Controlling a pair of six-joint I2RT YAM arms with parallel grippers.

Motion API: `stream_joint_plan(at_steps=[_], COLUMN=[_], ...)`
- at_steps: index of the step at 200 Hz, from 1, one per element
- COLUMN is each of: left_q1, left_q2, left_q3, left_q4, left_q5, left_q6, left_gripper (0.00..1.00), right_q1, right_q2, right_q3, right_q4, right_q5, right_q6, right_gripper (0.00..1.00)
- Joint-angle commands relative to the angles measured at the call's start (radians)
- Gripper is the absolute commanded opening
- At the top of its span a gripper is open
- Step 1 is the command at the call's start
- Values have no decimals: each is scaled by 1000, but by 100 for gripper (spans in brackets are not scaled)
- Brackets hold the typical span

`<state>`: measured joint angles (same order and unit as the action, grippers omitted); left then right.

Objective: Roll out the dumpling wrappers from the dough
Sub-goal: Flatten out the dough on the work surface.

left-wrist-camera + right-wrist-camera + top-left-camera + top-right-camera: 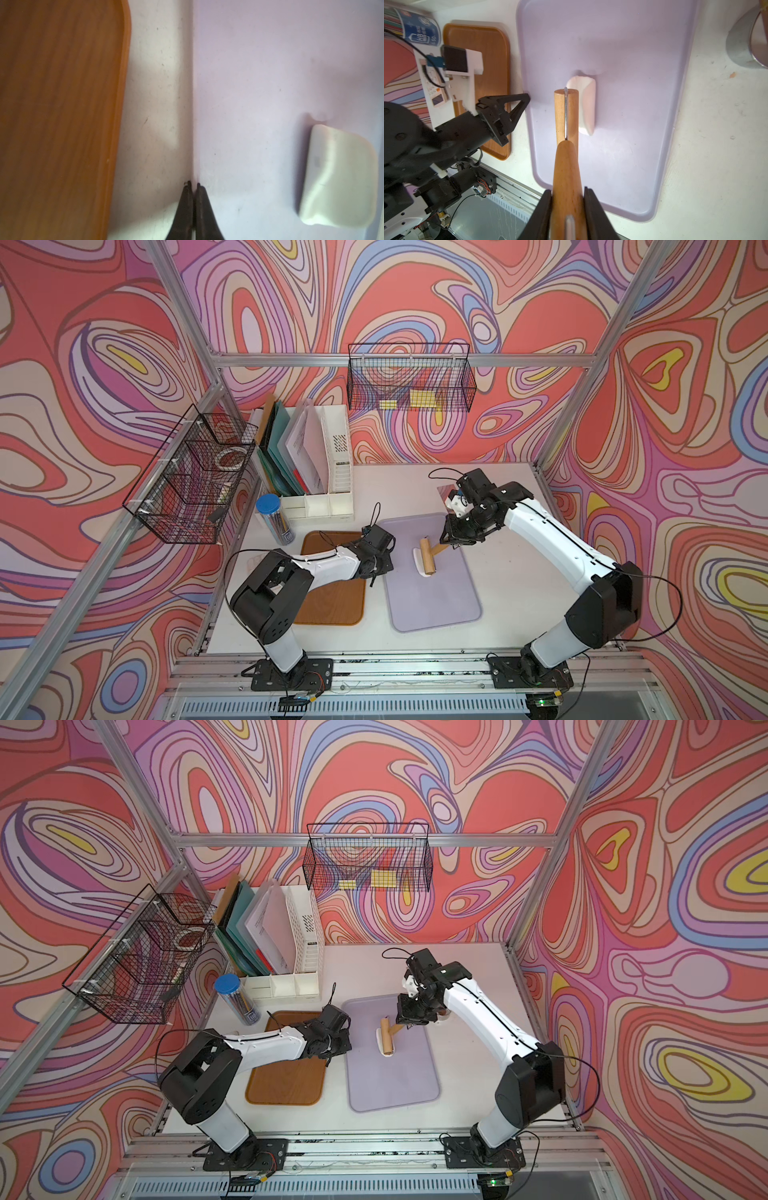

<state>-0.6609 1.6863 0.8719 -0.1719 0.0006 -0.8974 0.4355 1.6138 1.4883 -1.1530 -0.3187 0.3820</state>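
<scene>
The dough [588, 104] is a small flattened white slab on the purple tray [633, 145], seen in both top views [416, 556] [378, 1036] and in the left wrist view [336, 176]. A wooden rolling pin [560, 116] is held in the air above it [427, 558]. My right gripper [568, 190] is shut on the pin's handle [451, 545]. My left gripper [193, 184] is shut, its tips down at the purple tray's edge nearest the wooden tray [371, 583]; whether they pinch the rim is unclear. The dumpling wrappers are out of view.
A wooden tray [332, 601] lies left of the purple tray, under my left arm. A steel cup [745, 45] stands beyond the purple tray's far right corner. A blue-lidded tube [272, 518] and a file organiser [316, 456] stand at the back left. Wire baskets [409, 381] [191, 472] hang on the walls.
</scene>
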Motion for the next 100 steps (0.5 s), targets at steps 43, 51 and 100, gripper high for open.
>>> stream_joint_plan(at_steps=[43,51,100], left_q1=[-3,-3,-4], left_q2=[-1,0,6], left_q3=[2,2,0], left_q4=[-12,-12,-6], left_q5=[1,2,3], left_q6=[9,9,-5], left_gripper=[0,0,0], right_q1=[12,16,24], right_q2=[50,44,51], right_q3=[53,70,84], right_q4=[19,10,-5], right_q5=[2,12,9], right_q6=[-11,-11,-9], right_gripper=[0,0,0])
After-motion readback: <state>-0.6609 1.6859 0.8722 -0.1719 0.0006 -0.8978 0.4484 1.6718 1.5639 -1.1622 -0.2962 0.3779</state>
